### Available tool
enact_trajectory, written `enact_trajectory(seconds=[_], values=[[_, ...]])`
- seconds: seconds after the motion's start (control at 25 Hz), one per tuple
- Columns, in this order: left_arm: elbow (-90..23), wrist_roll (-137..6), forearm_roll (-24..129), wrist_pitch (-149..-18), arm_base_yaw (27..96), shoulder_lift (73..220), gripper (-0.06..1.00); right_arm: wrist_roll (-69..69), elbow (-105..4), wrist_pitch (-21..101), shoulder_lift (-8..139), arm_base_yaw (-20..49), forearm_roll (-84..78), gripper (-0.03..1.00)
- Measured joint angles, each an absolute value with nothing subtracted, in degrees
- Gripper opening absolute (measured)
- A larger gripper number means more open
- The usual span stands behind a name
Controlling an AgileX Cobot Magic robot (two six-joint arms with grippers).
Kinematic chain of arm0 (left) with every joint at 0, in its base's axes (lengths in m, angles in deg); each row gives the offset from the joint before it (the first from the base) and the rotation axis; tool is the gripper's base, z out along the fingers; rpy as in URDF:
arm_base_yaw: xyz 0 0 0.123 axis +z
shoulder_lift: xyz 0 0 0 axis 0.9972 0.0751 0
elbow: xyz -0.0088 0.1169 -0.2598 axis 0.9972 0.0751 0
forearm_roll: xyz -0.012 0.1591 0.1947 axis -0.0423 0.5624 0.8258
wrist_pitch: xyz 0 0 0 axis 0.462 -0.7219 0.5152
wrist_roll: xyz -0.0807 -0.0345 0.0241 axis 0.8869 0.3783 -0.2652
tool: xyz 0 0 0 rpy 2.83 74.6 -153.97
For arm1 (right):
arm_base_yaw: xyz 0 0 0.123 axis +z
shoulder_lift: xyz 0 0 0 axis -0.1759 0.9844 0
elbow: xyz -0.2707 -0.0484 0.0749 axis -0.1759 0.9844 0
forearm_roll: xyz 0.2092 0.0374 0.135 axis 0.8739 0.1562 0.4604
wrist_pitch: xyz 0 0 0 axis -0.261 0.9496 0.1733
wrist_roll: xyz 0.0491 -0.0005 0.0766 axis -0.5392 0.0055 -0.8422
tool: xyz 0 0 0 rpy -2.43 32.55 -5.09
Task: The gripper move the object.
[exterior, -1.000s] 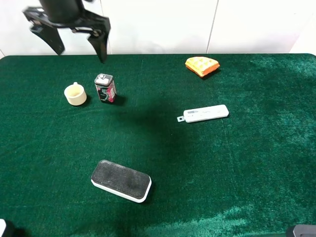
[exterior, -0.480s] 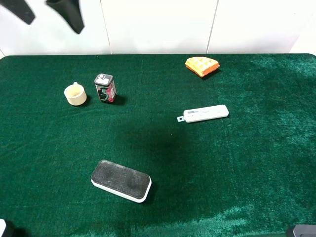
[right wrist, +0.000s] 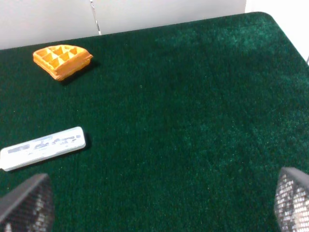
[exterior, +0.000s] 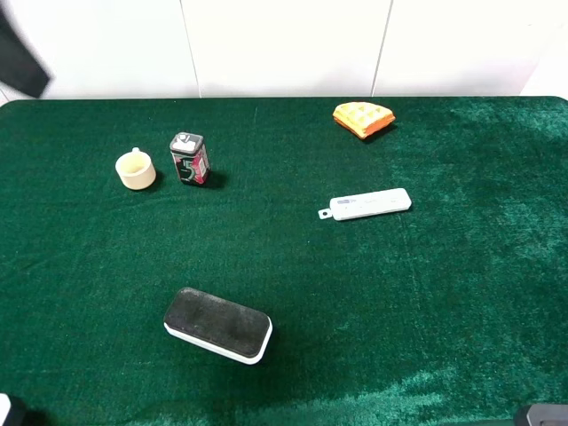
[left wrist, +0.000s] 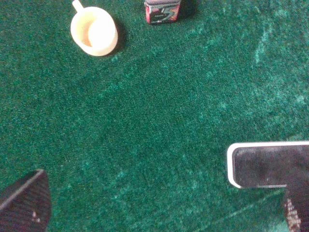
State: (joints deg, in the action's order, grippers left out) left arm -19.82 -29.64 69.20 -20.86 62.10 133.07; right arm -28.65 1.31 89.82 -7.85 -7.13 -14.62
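Observation:
The object, a small dark box (exterior: 190, 158) with a silver-grey top, a red-pink base and a "5" on its side, stands upright on the green cloth at the back left, next to a cream cup (exterior: 136, 169). It also shows in the left wrist view (left wrist: 163, 10). My left gripper (left wrist: 159, 208) is open and empty, high above the table and well away from the box. In the high view only one of its dark fingers (exterior: 21, 60) shows, at the top left edge. My right gripper (right wrist: 159, 203) is open and empty over the right side.
A black-and-white oblong speaker (exterior: 217, 325) lies front left and also shows in the left wrist view (left wrist: 269, 164). A white flat stick-shaped device (exterior: 369, 204) lies mid-right, an orange waffle piece (exterior: 363, 118) at the back. A white wall stands behind the table.
The left gripper has moved from above the box up and to the left, almost out of the high view. The box and the other things have not moved.

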Motion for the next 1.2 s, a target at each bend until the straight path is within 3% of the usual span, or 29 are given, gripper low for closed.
enact_trajectory(seconds=[0.44,0.84,1.2], values=[[-8.1,-30.9,67.1,-20.8,62.9,109.5,0.98,-28.7,1.3,89.8,-7.8,-7.1,-14.7,0.7],[7.3,-31.0,65.0,-20.9,75.0,93.1,0.98,-28.7,1.3,89.8,-7.8,-7.1,-14.7,0.7],[17.0,-39.5,62.1,-26.0,83.1,75.7,0.98,-28.7,1.3,89.8,-7.8,-7.1,-14.7,0.7]])
